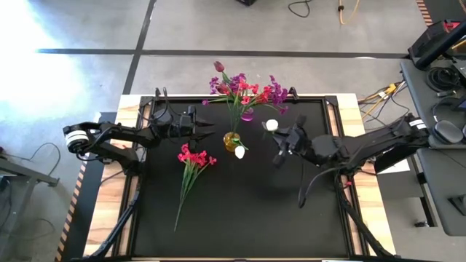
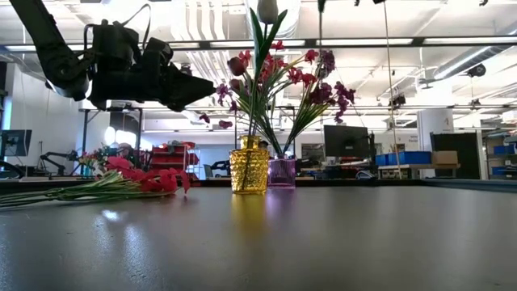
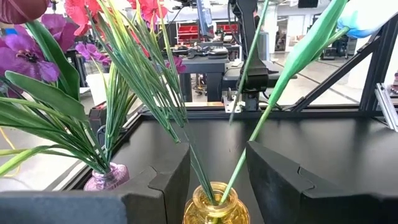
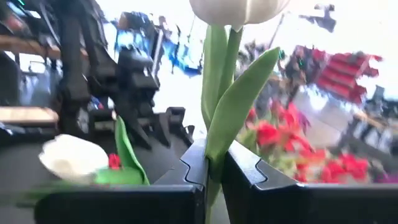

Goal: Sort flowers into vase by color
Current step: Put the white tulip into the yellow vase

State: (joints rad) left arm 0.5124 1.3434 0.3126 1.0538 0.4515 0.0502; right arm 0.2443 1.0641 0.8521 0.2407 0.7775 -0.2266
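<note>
A yellow vase (image 1: 231, 140) (image 2: 249, 166) holds a white tulip (image 1: 239, 152) (image 2: 266, 10) and green sprays. Just behind it, a purple vase (image 1: 247, 114) (image 2: 281, 172) holds purple and red-pink blooms. A red-pink spray (image 1: 191, 159) (image 2: 137, 182) lies flat on the black table. My left gripper (image 1: 210, 132) (image 3: 217, 155) hovers open, left of the yellow vase (image 3: 216, 205) and above it. My right gripper (image 1: 279, 149) (image 4: 211, 162), right of the vases, is shut on a second white tulip (image 1: 271, 125) (image 4: 239, 9). My right gripper pinches the second white tulip between its two fingers. They close on its green stem and leaf (image 4: 214, 149), a short way below the bloom. The flower is lifted clear of the table, bloom above the fingers, and its thin stem (image 3: 247, 62) hangs free below.
The black mat is framed by a wooden table edge (image 1: 127, 109). Open mat lies in front of the vases and toward the near edge. The lying spray's stem (image 1: 182, 204) reaches toward the near left. Shop benches and monitors fill the room behind.
</note>
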